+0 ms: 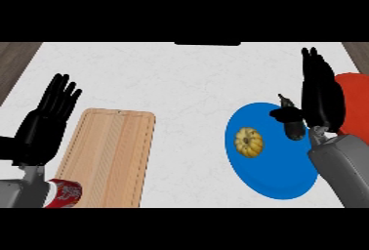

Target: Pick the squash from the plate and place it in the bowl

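Head view, white desk (187, 78). Squash (249, 141): small, yellow, ribbed, lying on the blue plate (277, 180), left of the plate's centre, nothing touching it. Right hand (319, 97) is above the plate's right edge, fingers straight and pointing away from the robot, thumb stuck out to the left over the plate; fingers close together, holding nothing, and clear of the squash to its right. Red bowl (353, 102) shows only as a partial red shape behind the right hand and forearm at the view's right edge, just beside the plate. Left hand (43, 122) rests at the left edge, open, fingers spread and upright, holding nothing. Wooden cutting board (108, 156) lies lengthwise just right of the left hand, well apart from the plate. Red can (63, 194) with white markings at lower left, beside the board's near corner, partly hidden by the left forearm; the markings cannot be read as any brand or word.
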Controlling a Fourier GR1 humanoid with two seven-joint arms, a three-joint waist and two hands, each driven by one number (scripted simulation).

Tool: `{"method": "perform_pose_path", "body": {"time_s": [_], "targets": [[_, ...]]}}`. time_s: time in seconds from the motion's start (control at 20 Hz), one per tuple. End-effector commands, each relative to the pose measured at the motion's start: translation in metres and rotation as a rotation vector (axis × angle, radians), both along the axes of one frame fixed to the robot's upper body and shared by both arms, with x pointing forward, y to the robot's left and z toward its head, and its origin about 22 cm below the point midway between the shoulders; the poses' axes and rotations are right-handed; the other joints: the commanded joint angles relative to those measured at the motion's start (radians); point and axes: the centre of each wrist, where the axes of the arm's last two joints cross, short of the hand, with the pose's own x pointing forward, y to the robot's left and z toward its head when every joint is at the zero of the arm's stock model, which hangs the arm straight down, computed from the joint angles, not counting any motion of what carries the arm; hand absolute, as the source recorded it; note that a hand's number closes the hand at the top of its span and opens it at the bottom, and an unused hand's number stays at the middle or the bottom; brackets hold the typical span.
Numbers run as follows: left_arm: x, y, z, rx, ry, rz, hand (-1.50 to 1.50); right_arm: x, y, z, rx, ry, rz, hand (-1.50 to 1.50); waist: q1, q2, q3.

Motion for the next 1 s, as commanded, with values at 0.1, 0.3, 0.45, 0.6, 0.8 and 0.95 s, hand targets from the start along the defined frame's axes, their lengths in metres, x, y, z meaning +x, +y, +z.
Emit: {"method": "perform_pose_path", "body": {"time_s": [0.1, 0.3, 0.45, 0.6, 0.8, 0.95], "targets": [[0.001, -0.007, 0.002, -0.009, -0.007, -0.011, 0.0, 0.02, 0.032, 0.023, -0.234, 0.41, -0.126, -1.5, 0.019, 0.002, -0.002], [0.002, -0.002, 0.001, -0.001, -0.014, -0.028, 0.0, 0.025, 0.043, -0.007, -0.305, 0.826, -0.171, -1.5, 0.027, 0.014, -0.004], [0.0, -0.005, -0.004, -0.017, -0.003, -0.029, 0.0, 0.038, 0.077, 0.022, -0.31, 0.947, -0.145, -1.5, 0.018, 0.003, -0.001], [-0.003, -0.005, -0.008, -0.024, 0.003, -0.022, 0.0, 0.046, 0.121, 0.036, -0.308, 0.989, -0.124, -1.5, 0.017, 0.005, 0.002], [0.004, 0.003, 0.003, -0.021, 0.005, -0.008, 0.0, 0.058, 0.135, 0.04, -0.286, 1.014, -0.194, -1.5, 0.0, 0.006, 0.004], [-0.004, -0.005, -0.003, -0.02, 0.012, -0.004, 0.0, 0.057, 0.154, 0.049, -0.28, 1.018, -0.194, -1.5, -0.008, 0.001, 0.005]]}}
